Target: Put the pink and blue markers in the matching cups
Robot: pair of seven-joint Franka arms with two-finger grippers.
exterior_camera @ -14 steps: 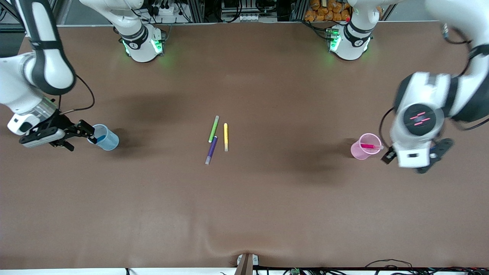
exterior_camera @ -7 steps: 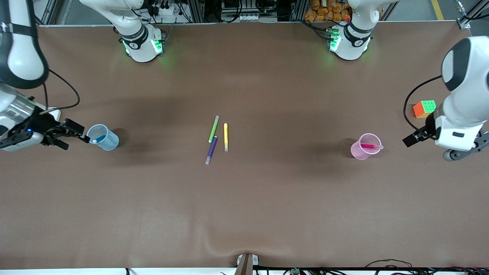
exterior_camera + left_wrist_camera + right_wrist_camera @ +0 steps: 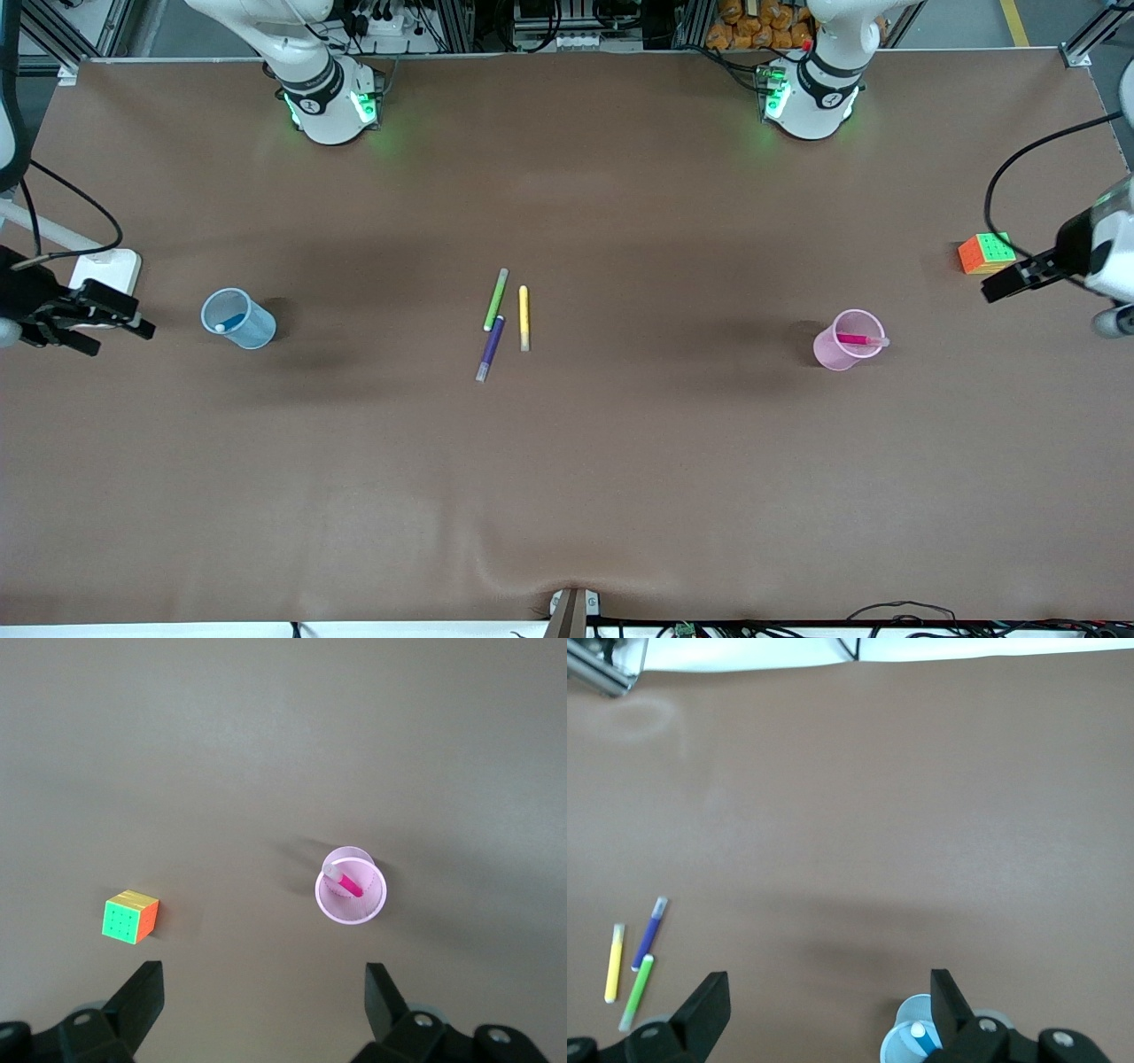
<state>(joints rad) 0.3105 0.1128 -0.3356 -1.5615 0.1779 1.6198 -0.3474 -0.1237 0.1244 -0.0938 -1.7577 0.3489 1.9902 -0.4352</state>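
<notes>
A blue marker (image 3: 229, 324) stands white end up inside the pale blue cup (image 3: 239, 320), toward the right arm's end of the table. The pink marker (image 3: 859, 338) leans inside the pale pink cup (image 3: 846, 340), toward the left arm's end. My right gripper (image 3: 133, 321) is open and empty, apart from the blue cup (image 3: 908, 1041) and farther out toward the table's end. My left gripper (image 3: 1054, 297) is also open and empty, well clear of the pink cup (image 3: 351, 887). Both wrist views show wide jaws at the left gripper (image 3: 264, 992) and the right gripper (image 3: 830, 1005) with nothing held between them.
Green (image 3: 495, 299), yellow (image 3: 524, 317) and purple (image 3: 490, 347) pens lie together mid-table. A colourful puzzle cube (image 3: 985, 252) sits by the left arm's end, close to my left gripper. A white stand base lies near the right gripper.
Both arms have drawn back from the cups toward their own ends of the table. The left arm's retreat uncovered the cube. The markers and cups stayed put.
</notes>
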